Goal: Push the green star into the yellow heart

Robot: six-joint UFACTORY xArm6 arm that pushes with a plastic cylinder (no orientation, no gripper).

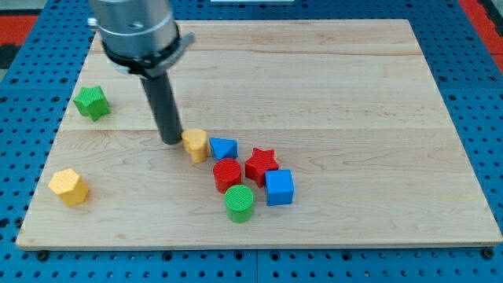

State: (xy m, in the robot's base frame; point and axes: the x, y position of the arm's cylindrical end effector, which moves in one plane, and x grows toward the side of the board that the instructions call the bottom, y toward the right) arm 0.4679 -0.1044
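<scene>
The green star lies near the board's left edge, toward the view's upper left. The yellow heart lies near the board's middle, touching a blue block on its right. My tip stands on the board just left of the yellow heart, almost touching it. The green star is well to the left of my tip and slightly higher in the view, apart from it.
A cluster lies right of the heart: a red cylinder, a red star, a blue cube and a green cylinder. A yellow hexagon block sits at the lower left. The wooden board is edged by blue pegboard.
</scene>
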